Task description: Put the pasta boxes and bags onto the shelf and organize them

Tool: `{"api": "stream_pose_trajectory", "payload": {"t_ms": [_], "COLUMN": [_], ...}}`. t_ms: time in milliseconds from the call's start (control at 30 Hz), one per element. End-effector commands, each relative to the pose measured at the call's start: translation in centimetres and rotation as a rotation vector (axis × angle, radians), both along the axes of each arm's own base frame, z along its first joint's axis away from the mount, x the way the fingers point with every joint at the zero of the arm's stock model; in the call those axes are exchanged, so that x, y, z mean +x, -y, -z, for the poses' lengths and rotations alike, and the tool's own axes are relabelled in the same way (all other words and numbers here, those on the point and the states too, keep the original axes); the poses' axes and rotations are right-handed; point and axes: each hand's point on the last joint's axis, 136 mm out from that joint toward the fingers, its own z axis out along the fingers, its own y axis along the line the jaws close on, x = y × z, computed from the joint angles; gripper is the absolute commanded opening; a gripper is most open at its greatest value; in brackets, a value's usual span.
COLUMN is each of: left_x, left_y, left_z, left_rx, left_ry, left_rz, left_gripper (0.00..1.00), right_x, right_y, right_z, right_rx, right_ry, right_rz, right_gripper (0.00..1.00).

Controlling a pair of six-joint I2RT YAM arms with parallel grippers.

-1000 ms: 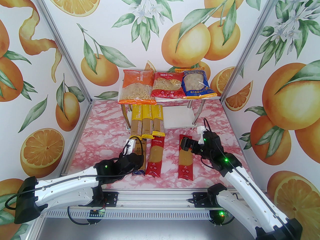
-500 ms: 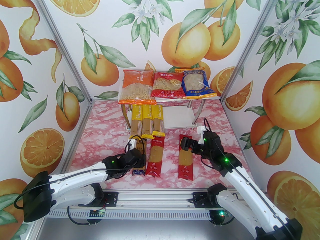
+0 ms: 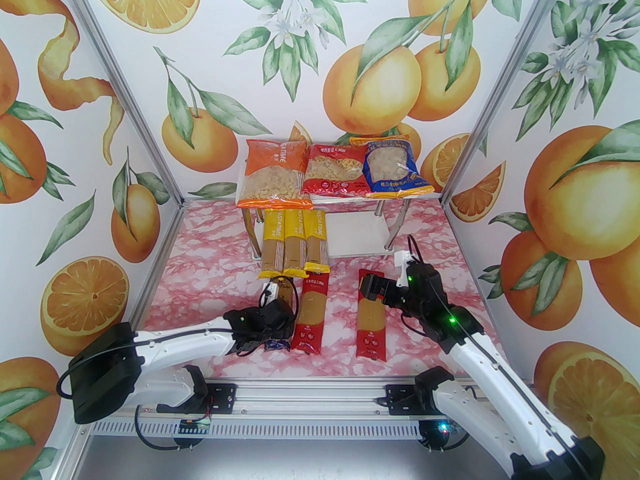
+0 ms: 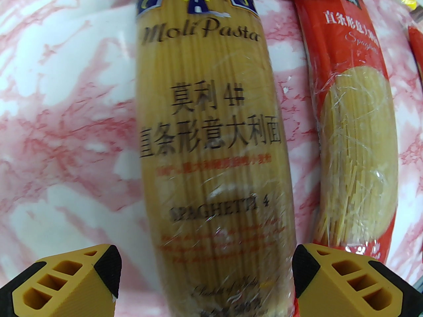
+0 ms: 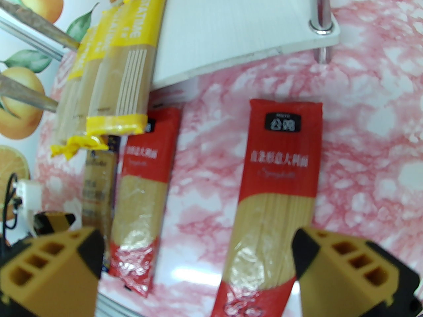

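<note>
Three bags lie on the shelf's top board: orange [image 3: 272, 175], red [image 3: 332, 170] and blue [image 3: 395, 168]. Three yellow pasta boxes [image 3: 295, 243] rest on the left of the shelf's lower board [image 3: 357, 235], overhanging its front. On the table lie a dark blue pack [image 3: 284, 295] and two red packs [image 3: 311, 318] [image 3: 371, 328]. My left gripper [image 4: 206, 266] is open, low over the dark blue pack [image 4: 211, 144], one finger on each side of it. My right gripper [image 5: 196, 253] hangs open above the far end of the right red pack [image 5: 277, 177].
The right half of the lower board [image 5: 238, 21] is bare, with a chrome leg [image 5: 322, 8] at its front corner. Printed orange walls with aluminium posts close in the pink marble table [image 3: 200, 278] at the left, back and right.
My left arm has swung right and forward, bringing its gripper over the dark blue pack, and its jaws have spread a little wider. The right arm has not moved.
</note>
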Motion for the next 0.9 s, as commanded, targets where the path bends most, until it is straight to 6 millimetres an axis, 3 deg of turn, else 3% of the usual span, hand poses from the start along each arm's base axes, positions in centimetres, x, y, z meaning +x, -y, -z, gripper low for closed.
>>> {"api": "stream_pose_trajectory", "payload": {"t_ms": [0,367,867], "left_x": [1.2,1.1,0.3], "left_y": [1.8,0.8,0.7], "left_z": [-0.8,1.4,2.7], "left_rx": [-0.052,-0.031,0.003], "left_ry": [0.021,-0.029,-0.079], "left_rz": [0.004,-0.019,0.048], "left_gripper": [0.9,0.88,0.66], "right_x": [0.4,0.6,0.4], "right_y": [-0.5,-0.6,-0.4], "right_z": [-0.9,-0.3,-0.6], "right_rx": [0.027,0.016,0.016], "right_ry": [0.02,0.007,0.02], "right_rz": [-0.01,-0.013,-0.004], "right_gripper": [1.0,1.0,1.0]}}
